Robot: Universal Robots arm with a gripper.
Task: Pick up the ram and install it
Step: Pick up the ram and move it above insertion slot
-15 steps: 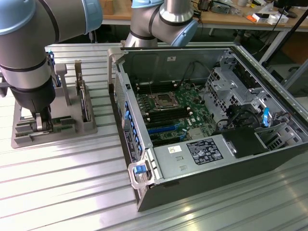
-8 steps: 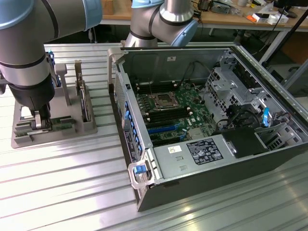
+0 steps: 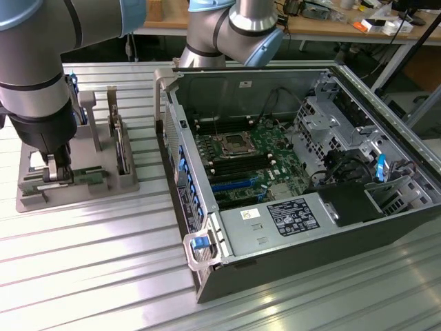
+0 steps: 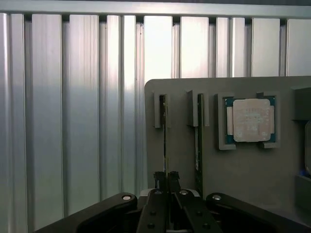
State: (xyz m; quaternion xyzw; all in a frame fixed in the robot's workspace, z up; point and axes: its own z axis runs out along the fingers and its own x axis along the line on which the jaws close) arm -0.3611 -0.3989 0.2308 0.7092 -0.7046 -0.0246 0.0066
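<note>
The ram (image 4: 165,131) is a thin green stick seen edge-on, standing in a slot of the grey holder (image 4: 243,170). My gripper (image 4: 166,175) is down on its middle, with the black fingers pressed together on the board's edge. In the exterior view my gripper (image 3: 58,172) sits low over the holder (image 3: 76,196) at the exterior view's left, and the green ram (image 3: 89,172) runs out from between its fingers. The open computer case (image 3: 386,227) lies to the exterior view's right, with dark memory slots (image 3: 238,165) beside the processor socket.
A second green stick (image 4: 199,131) stands in the neighbouring slot, close to the gripped one. A square silver CPU (image 4: 250,120) lies in its pocket on the holder. A hard drive (image 3: 122,148) stands upright in the holder. Ribbed metal table (image 3: 89,269) surrounds everything.
</note>
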